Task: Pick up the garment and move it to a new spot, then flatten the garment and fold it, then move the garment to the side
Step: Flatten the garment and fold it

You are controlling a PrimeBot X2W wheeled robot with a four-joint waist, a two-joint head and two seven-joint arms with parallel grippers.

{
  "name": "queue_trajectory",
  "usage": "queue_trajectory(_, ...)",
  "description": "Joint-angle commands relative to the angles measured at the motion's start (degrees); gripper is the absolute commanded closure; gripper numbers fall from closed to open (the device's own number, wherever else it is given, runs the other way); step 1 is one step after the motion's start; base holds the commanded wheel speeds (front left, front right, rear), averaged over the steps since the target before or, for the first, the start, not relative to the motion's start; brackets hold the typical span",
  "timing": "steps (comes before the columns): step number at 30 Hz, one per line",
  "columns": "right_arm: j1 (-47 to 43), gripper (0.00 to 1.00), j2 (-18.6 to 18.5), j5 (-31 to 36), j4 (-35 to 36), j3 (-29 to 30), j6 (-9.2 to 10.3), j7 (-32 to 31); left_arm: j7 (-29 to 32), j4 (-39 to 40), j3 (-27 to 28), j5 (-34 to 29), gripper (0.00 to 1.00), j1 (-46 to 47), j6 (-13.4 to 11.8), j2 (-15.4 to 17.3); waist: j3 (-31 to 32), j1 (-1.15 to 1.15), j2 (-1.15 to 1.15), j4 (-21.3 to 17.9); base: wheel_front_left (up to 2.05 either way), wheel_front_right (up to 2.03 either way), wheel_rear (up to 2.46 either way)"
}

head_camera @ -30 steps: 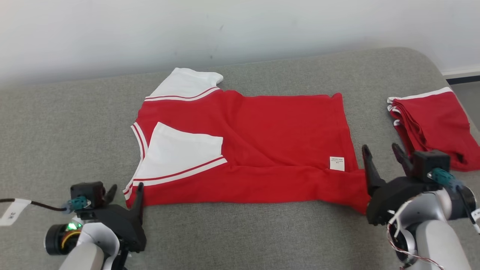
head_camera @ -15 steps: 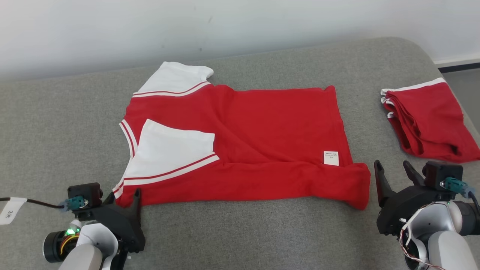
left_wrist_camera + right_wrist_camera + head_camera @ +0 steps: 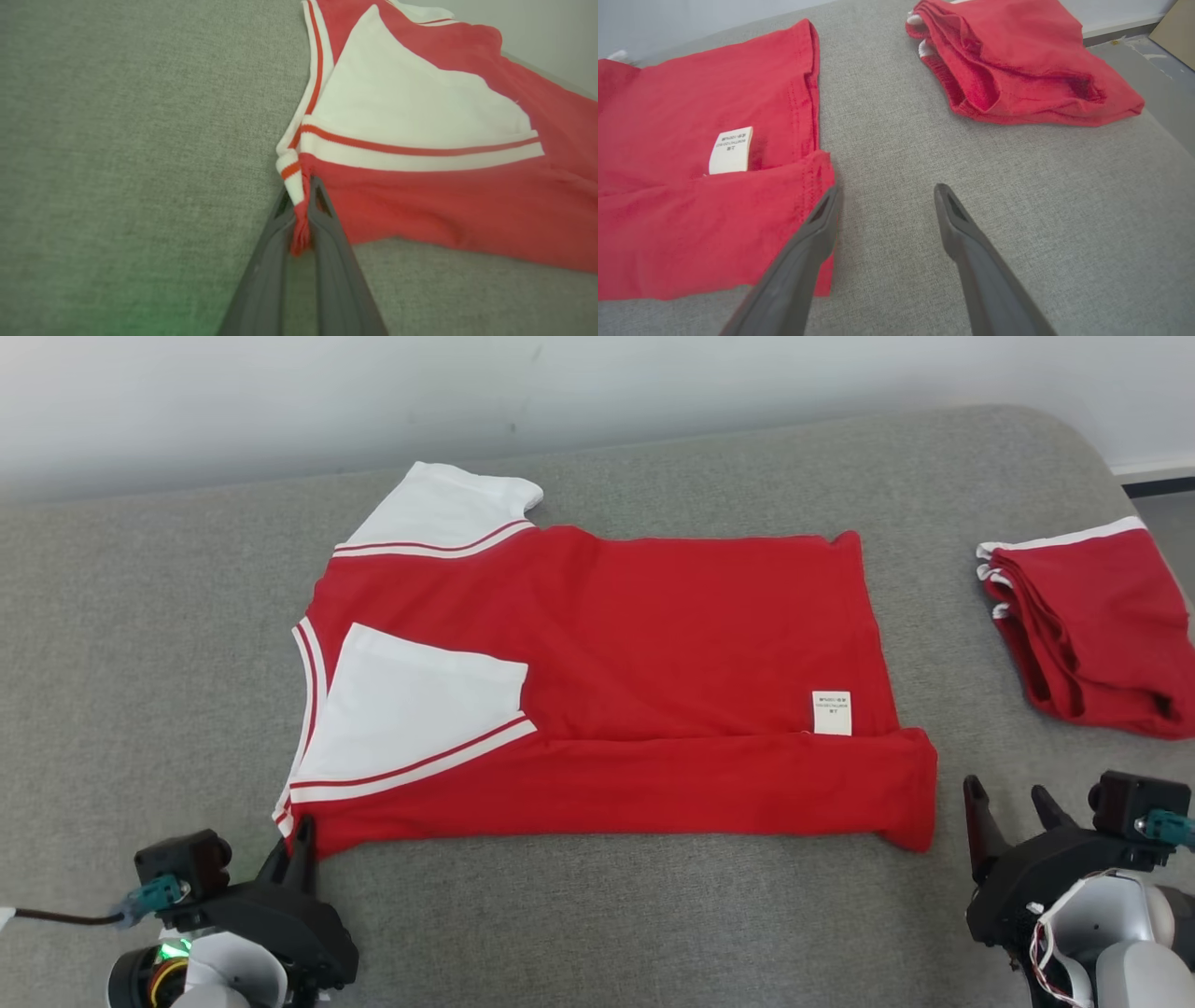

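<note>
Red jersey shirt with white striped sleeves (image 3: 635, 644) lay flat mid grey fabric cushion (image 3: 140, 616); near edge, one sleeve folded in. Likely left: more folds, shift aside. Left gripper (image 3: 297, 835) clamped on collar-side corner; right gripper (image 3: 1007, 789) jaws apart beside hem corner. White sewn label (image 3: 831, 712): print unreadable.

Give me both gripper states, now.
Left gripper: closed on the near collar corner of the red-and-white short-sleeved fabric shirt.
Right gripper: open, holding nothing, beside that shirt's hem.
</note>
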State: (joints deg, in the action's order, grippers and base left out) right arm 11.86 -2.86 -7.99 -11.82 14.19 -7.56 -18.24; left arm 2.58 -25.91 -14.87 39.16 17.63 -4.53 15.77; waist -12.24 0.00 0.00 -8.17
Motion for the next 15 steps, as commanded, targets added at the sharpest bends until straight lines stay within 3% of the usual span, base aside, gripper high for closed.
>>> queue_trajectory(1,-0.23,0.0,-0.05,-0.15,-0.51,0.2,0.16,-0.15,-0.33,-0.11,-0.14,0.37,1.0,-1.78,0.04,-0.07,-0.5,0.0,0.0,0.52,0.0,0.0,0.0)
queue_trajectory(5,0.92,0.0,-0.07,-1.2,-2.44,-0.52,0.17,0.33,-1.08,0.66,-0.59,0.37,1.0,-2.62,0.11,-0.49,-0.94,0.0,0.0,1.05,0.0,0.0,0.0)
queue_trajectory(15,0.24,0.0,0.07,-4.54,-8.09,-6.92,0.15,-5.39,-1.88,0.52,-0.73,0.69,1.0,-2.5,0.22,-0.52,-0.95,0.0,0.0,1.71,0.0,0.0,0.0)
